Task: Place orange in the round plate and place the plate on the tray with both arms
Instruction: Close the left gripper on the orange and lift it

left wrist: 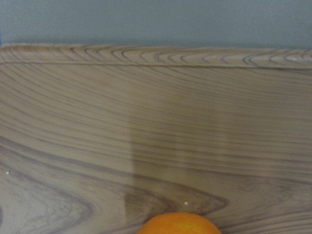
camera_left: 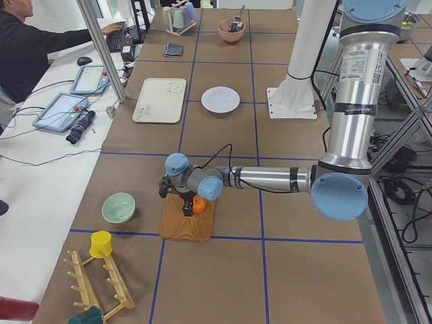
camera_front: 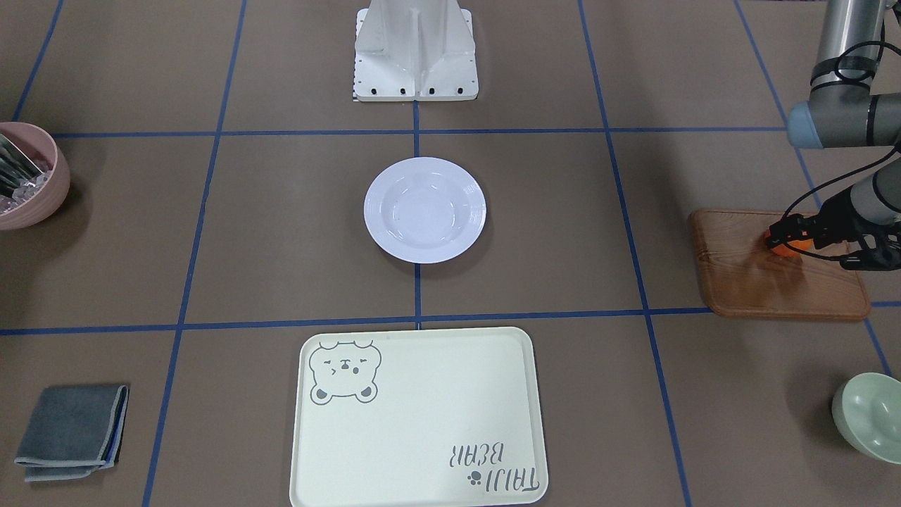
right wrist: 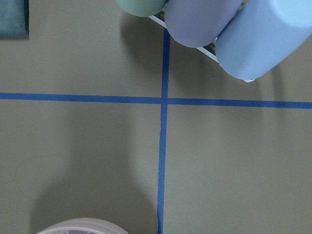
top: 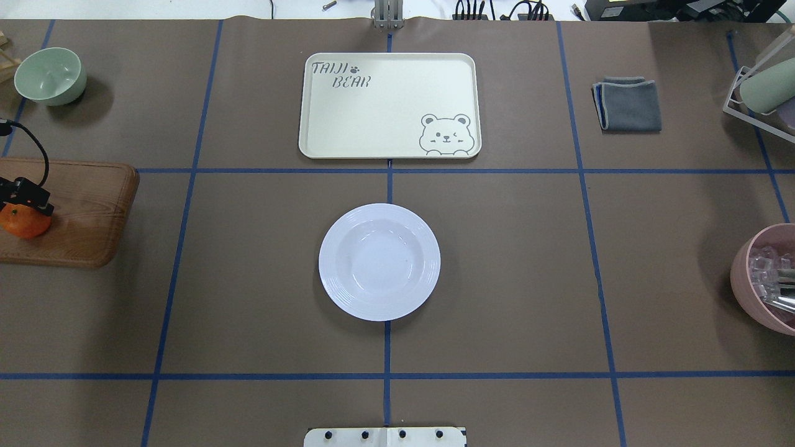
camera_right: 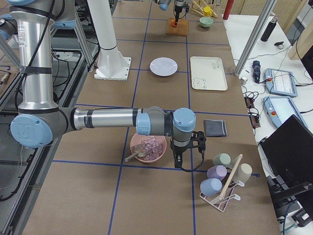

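Observation:
The orange [camera_front: 792,248] is at the wooden board [camera_front: 746,282], at the table's end on my left. My left gripper [camera_front: 790,241] is open above it, black fingers on both sides, and it rests on the wood. In the left wrist view the orange [left wrist: 179,224] peeks in at the bottom edge. The white round plate [top: 379,261] sits empty at the table's centre. The cream tray [top: 390,105] lies bare beyond it. My right gripper [camera_right: 195,143] hovers beside the pink bowl [camera_right: 147,148]; it is open.
A pale green bowl [top: 49,76] stands past the board. The pink bowl [top: 767,279] holds clear pieces and a utensil. A folded grey cloth [top: 627,104] lies at the far right, and a cup rack [camera_right: 222,181] stands near the right arm. A person [camera_left: 27,40] sits at a desk.

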